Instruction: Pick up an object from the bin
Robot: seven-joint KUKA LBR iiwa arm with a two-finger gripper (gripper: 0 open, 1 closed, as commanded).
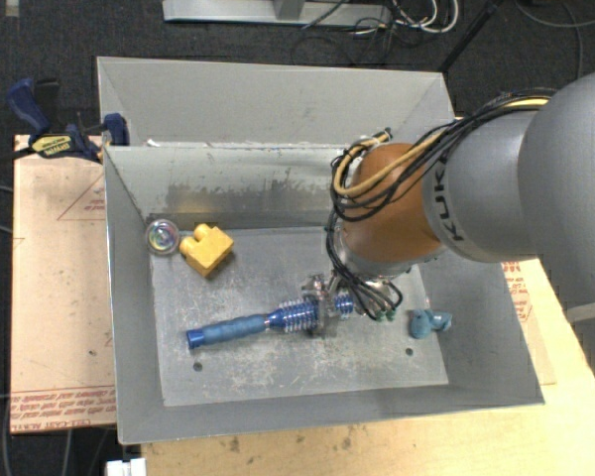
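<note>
Where the ribbed end of the long blue tool [233, 329] lies mid-floor in the bin [278, 181], the gripper [322, 302] is low over it | grip width: cannot tell, wrist blocks it | yellow block [206, 248] and silver cap [163, 235] back left | small blue piece [428, 322] right of gripper

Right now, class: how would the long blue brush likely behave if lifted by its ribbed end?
The blue brush looks stiff, so probably stays straight. Gripped at one end, its long handle may tip down. Round, it could roll.
</note>
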